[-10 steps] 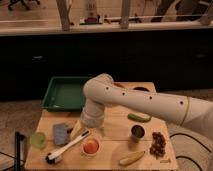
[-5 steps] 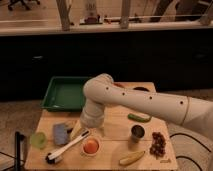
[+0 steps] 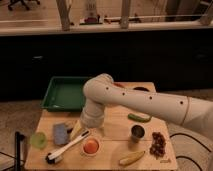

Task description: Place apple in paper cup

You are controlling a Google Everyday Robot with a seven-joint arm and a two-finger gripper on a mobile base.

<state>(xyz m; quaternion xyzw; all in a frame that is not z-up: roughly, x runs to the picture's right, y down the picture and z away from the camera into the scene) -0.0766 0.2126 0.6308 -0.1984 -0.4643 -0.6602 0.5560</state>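
One wooden table [image 3: 114, 131] inspected, with my one white arm [image 3: 135, 100] reaching in from the right and bending down over its middle. My gripper [image 3: 91, 127] hangs at the low end of that arm, just above and behind the paper cup [image 3: 90, 154]; it is open. Cups counted: three. The paper cup stands near the table's front edge, left of centre, and the one apple [image 3: 90, 146] sits inside it, orange-red, apart from my gripper. The pale green cup [image 3: 38, 140] stands at the front left; the dark metal cup [image 3: 137, 132] stands right of centre. One white-handled brush [image 3: 67, 147] lies slantwise just left of the paper cup, dark head toward the front edge. One blue-grey sponge [image 3: 61, 134] lies between the brush and the green cup. One green tray [image 3: 65, 92] occupies the back left corner. One long green vegetable [image 3: 139, 118] lies behind the metal cup, one cluster of dark grapes [image 3: 158, 142] to its right, and one banana [image 3: 131, 158] at the front edge.
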